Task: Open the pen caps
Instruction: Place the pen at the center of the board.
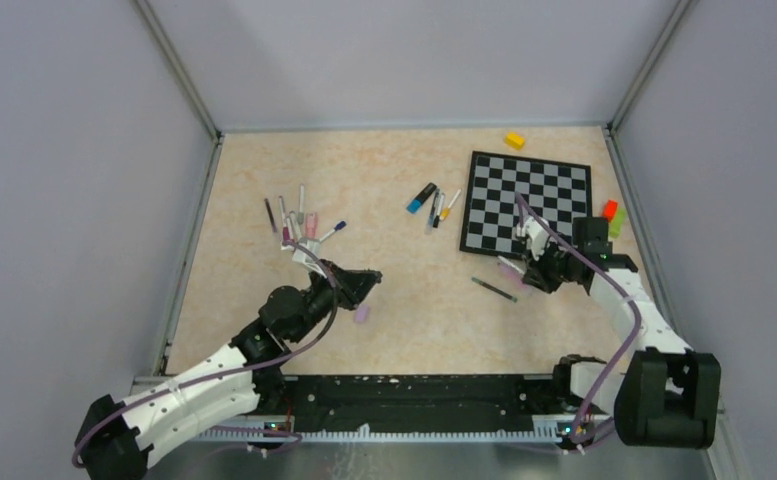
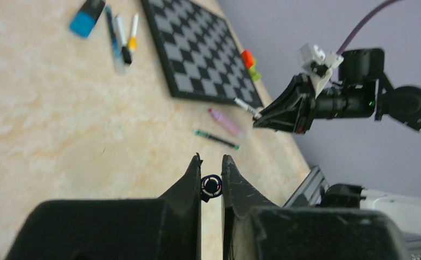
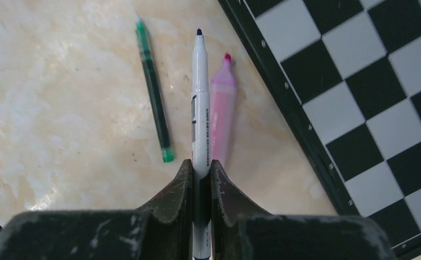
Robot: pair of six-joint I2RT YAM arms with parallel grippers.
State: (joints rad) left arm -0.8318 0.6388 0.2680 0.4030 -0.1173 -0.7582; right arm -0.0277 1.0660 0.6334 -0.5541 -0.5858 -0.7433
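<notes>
Right gripper clamps a white pen, print unreadable, tail cut off at bottom edge; left gripper pinches a dark cap.

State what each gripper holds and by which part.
Right gripper clamps the white pen by its barrel. Left gripper pinches a small dark cap by its sides.

A robotics lab cell: plain grey panels and metal posts wall in a beige table on three sides.
</notes>
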